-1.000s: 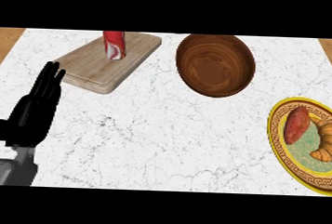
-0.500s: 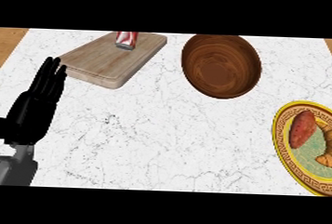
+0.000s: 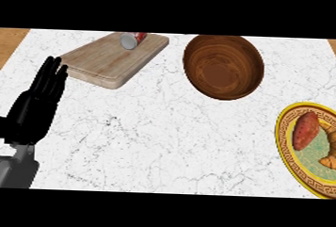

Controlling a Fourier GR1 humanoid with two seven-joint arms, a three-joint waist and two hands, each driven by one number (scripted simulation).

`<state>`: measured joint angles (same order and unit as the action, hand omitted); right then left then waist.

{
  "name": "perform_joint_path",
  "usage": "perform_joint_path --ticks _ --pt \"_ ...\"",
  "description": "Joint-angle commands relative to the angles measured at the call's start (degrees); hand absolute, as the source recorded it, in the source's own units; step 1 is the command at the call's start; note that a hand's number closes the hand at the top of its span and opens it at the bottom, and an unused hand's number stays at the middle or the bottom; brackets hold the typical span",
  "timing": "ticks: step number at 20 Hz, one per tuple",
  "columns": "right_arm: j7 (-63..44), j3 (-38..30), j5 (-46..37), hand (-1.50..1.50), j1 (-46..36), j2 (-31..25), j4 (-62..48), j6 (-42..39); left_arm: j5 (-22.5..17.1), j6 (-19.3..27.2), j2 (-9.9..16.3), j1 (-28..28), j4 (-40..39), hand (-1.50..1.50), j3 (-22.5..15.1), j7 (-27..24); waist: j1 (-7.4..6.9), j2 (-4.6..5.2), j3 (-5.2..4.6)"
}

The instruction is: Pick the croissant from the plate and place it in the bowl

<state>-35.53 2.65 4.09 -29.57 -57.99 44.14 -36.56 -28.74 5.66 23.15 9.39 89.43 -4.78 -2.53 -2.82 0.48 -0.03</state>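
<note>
Still golden, curved croissant (image 3: 334,148) on plate (image 3: 286,152).

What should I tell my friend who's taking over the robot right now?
Left hand: open, resting at the view's left, holding nothing.
Right hand: not in view.
Croissant: on the plate at the right edge, beside a reddish food.
Bowl: empty, at the counter's far side, up and left of the plate.
Also there: a board with a can on it, far left.
Done: nothing yet.
Left: grasp the croissant, carry it to the bowl, release it inside.
</note>
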Motion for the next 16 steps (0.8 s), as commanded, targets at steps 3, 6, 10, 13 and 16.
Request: perform_joint_path --ticks 3,6,10,13,16 --pt "-4.6 1.1 -4.5 -1.50 -10.4 6.5 -8.7 -1.7 0.5 -1.3 -0.8 0.5 -0.4 0.00 1.3 1.0 1.34 -0.09 0.07" --pt "-3.3 -0.8 -3.9 -1.50 -5.2 6.4 -4.6 -2.0 0.4 -1.1 -0.6 0.6 -0.8 0.00 4.0 2.2 2.60 -0.42 0.03" --pt "-8.1 -1.8 -3.9 -1.50 -3.0 10.4 0.4 1.2 1.9 -2.2 -1.5 0.0 -0.3 0.00 4.9 1.3 2.90 -0.51 0.01" --pt "-7.6 -3.4 -4.2 -1.50 0.0 9.9 2.6 0.2 1.4 -4.7 -1.4 -0.3 -1.6 0.00 6.3 2.2 2.98 -0.51 0.01" --pt "-5.9 -3.4 -7.4 -1.50 2.5 9.0 6.3 4.2 2.6 -5.1 -2.9 -3.6 -0.8 0.00 6.0 -0.4 2.93 -0.52 0.01"
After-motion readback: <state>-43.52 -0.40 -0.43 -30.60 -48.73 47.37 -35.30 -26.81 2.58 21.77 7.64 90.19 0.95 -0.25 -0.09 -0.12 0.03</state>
